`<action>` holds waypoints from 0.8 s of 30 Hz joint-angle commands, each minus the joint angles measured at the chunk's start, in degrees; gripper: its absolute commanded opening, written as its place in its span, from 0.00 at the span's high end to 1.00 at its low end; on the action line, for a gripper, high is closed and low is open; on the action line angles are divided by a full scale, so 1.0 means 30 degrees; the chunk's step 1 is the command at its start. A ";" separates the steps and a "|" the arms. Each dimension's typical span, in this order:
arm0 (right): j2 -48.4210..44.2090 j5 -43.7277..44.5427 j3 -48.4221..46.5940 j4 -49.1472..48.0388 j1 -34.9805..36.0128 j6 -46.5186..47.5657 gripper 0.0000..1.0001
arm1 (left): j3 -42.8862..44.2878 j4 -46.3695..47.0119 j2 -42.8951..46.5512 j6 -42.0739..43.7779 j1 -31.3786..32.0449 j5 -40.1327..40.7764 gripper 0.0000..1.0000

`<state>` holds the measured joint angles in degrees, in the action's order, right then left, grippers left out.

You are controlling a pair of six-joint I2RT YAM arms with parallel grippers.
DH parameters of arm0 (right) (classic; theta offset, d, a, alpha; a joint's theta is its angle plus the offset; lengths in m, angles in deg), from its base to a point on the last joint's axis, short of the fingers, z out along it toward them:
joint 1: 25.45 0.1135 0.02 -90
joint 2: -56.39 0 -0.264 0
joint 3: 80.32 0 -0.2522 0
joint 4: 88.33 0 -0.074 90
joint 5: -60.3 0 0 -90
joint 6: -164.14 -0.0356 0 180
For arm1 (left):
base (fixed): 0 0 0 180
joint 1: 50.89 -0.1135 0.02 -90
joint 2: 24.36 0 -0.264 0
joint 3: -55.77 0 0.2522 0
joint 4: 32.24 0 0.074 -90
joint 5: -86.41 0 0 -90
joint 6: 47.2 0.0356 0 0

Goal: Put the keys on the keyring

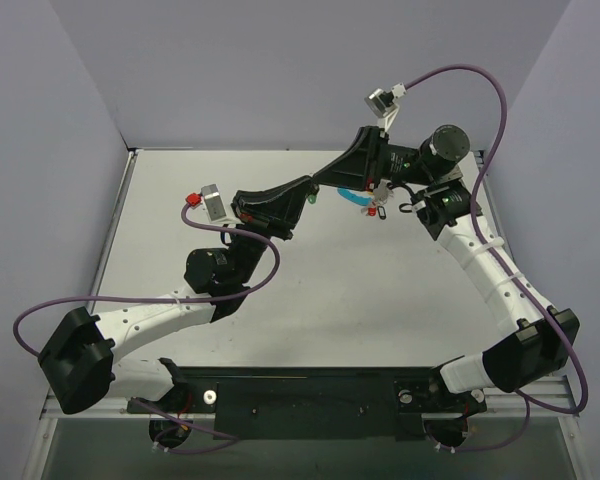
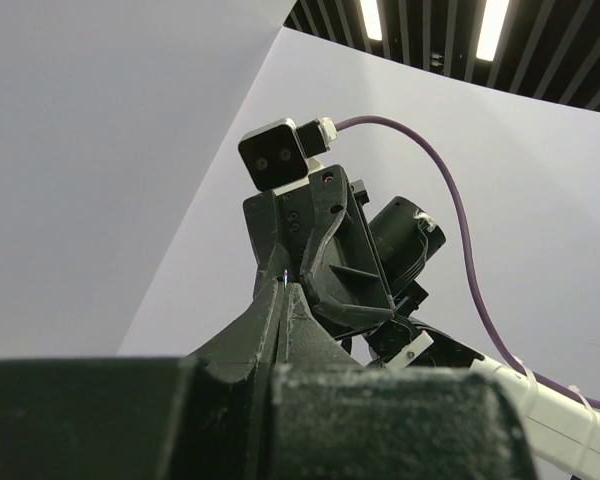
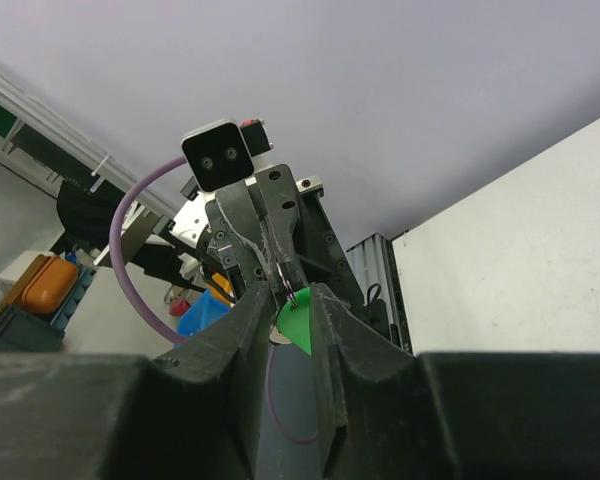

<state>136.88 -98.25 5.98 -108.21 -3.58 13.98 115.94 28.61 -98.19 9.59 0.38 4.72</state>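
Note:
Both grippers meet tip to tip above the back middle of the table. My right gripper is part open around the green key, whose green head sits between its fingers; the key also shows as a green speck in the top view. My left gripper is shut, with a thin wire end glinting at its tips. In the right wrist view this wire reaches the hole in the key's head. The keyring, with its light-blue segment and small tags, lies on the table beyond the right gripper.
Grey enclosure walls stand close at the back and both sides. Purple cables loop from both wrists. The white table stretches out below the arms. Past the table edge a blue bin and an orange box stand outside.

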 commanded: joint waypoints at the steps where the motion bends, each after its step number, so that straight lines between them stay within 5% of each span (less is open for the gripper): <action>1: -0.0433 -0.0586 -0.0657 -0.1586 0.0269 -0.0074 0.83 | 0.0232 0.6566 0.0320 0.0055 -0.0126 0.0099 1.00; 7: -0.0462 -0.0732 -0.0657 -0.1586 0.0357 -0.0044 0.96 | 0.0203 0.6566 0.0349 -0.0003 -0.0155 0.0128 1.00; 16: -0.0521 -0.0645 -0.0745 -0.1996 0.0328 -0.0600 0.83 | 0.0086 0.6566 0.0379 -0.0091 -0.0243 0.0187 1.00; 24: -0.0433 -0.0674 -0.0716 -0.2172 0.0357 -0.0688 0.91 | 0.0086 0.6566 0.0320 -0.0179 -0.0243 0.0187 1.00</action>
<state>136.88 -98.69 5.98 -109.13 -2.90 12.62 115.90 29.26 -98.19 9.35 0.01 4.96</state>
